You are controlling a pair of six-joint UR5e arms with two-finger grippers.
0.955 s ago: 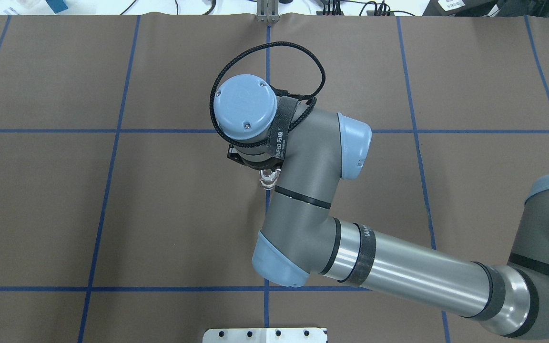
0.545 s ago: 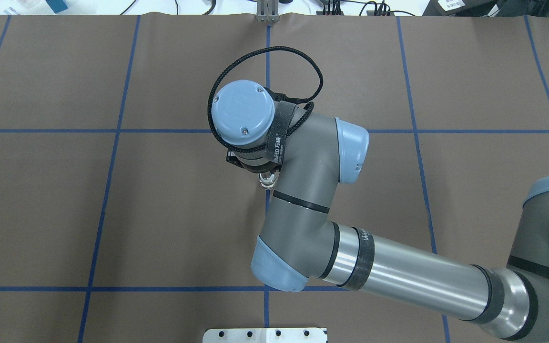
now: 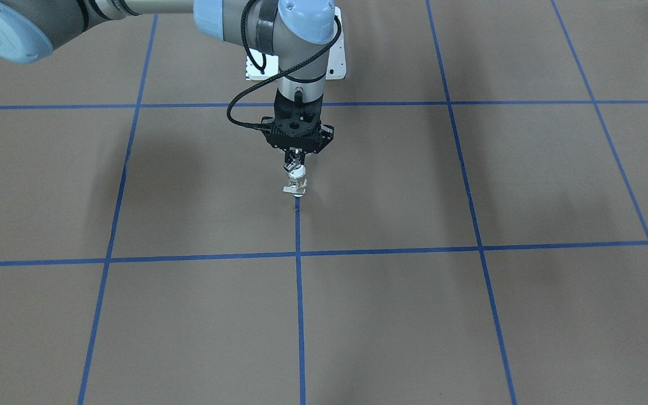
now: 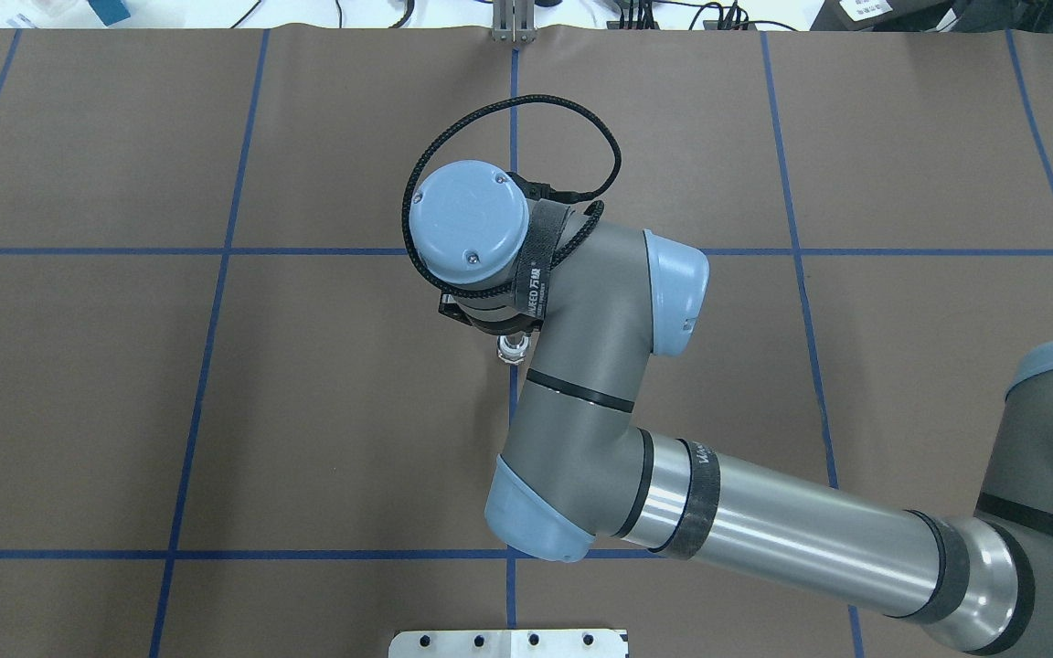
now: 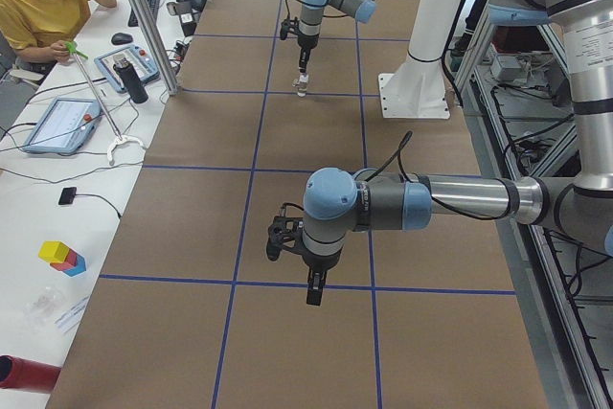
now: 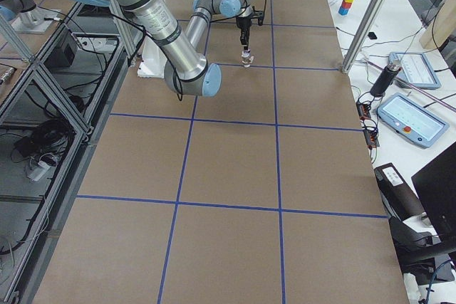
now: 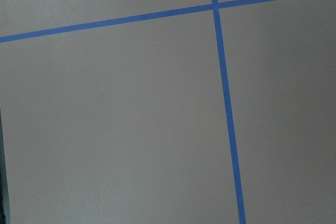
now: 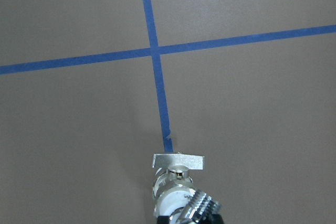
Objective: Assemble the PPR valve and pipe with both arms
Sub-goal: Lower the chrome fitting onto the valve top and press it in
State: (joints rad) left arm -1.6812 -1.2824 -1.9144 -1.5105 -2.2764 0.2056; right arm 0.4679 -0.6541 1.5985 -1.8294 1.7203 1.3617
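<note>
My right gripper (image 3: 297, 154) points straight down near the table's middle, shut on the shiny chrome pipe (image 3: 292, 165). The pipe sits joined on top of the PPR valve (image 3: 296, 183), whose white collar is below it and whose flat pale tab is at the bottom, at the table surface. The right wrist view shows the tab (image 8: 177, 160), the white collar and the threaded chrome end (image 8: 202, 203) close up. In the overhead view only the valve (image 4: 511, 347) peeks out beneath the wrist. My left gripper (image 5: 314, 291) hangs high over bare table, far from the parts; I cannot tell whether it is open.
Brown table cover with a blue tape grid (image 3: 298, 254). The white bolted pedestal (image 4: 508, 642) stands at the robot's side of the table. An operator (image 5: 38, 7), tablets and a bottle (image 5: 134, 81) are beyond the far table edge.
My right wrist has shifted slightly toward the robot and seems a little lower, with the parts still in its grip. The valve has barely moved.
</note>
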